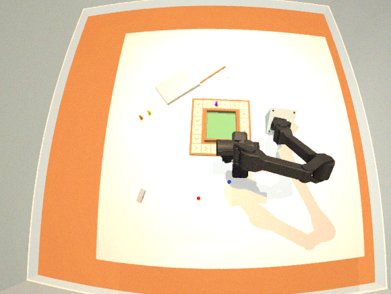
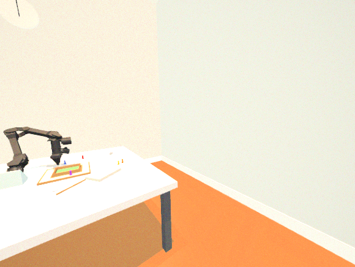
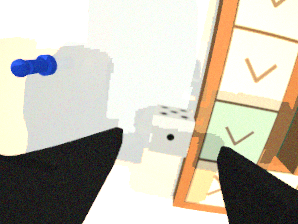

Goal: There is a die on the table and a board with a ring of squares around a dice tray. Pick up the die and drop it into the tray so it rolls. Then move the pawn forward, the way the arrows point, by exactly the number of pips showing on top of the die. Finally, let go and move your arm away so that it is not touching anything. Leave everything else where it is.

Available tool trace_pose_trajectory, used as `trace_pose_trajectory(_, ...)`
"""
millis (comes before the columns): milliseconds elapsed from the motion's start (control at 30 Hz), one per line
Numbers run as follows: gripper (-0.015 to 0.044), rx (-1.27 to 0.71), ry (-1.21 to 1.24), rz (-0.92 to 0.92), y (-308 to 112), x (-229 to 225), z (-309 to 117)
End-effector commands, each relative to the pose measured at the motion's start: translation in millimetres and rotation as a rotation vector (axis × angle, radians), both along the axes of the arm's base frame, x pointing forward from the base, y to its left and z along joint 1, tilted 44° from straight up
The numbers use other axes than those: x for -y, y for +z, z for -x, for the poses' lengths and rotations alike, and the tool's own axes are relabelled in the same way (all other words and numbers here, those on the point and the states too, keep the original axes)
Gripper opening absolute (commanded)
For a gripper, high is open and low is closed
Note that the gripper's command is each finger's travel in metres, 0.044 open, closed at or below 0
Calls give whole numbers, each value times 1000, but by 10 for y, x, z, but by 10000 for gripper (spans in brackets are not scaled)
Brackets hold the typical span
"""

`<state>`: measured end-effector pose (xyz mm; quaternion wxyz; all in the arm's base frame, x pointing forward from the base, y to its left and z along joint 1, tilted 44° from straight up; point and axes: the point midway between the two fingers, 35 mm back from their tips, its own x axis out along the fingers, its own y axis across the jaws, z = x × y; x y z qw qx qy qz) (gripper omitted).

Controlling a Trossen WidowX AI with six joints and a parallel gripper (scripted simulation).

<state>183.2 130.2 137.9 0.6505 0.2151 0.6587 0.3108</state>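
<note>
The die [image 3: 171, 122] is white with dark pips and lies on the table just outside the board's orange edge; the arm hides it in the top view. My gripper [image 2: 58, 163] [image 3: 170, 144] is open and empty, pointing down, its fingertips on either side of the die in the wrist view. Its height above the die is unclear. The board [image 1: 191, 128] [image 2: 61, 179] [image 3: 209, 90] has a ring of arrow squares around the green tray [image 1: 220, 125] [image 2: 68, 169]. A purple pawn [image 1: 216, 104] [image 2: 70, 172] stands on the far row, where the arrows point left in the top view.
A blue pawn [image 1: 229, 181] [image 3: 34, 66] stands near the gripper, a red pawn [image 1: 198, 198] farther off. Yellow [image 1: 149, 112] and orange [image 1: 141, 117] pawns stand left of the board. A pale flat slab [image 1: 177, 86], a thin stick [image 1: 213, 75] and a small grey block [image 1: 141, 195] also lie there.
</note>
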Motion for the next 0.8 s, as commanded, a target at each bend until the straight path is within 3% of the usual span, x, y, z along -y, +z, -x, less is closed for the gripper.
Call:
trace_pose_trajectory(0, 275, -6, -2, -1, -44, -43, 9)
trace_pose_trajectory(467, 275, -5, -2, -3, -185, -182, 25)
trace_pose_trajectory(600, 170, -5, -2, -3, -185, -182, 25)
trace_pose_trajectory(767, 137, -5, -2, -3, -185, -182, 25)
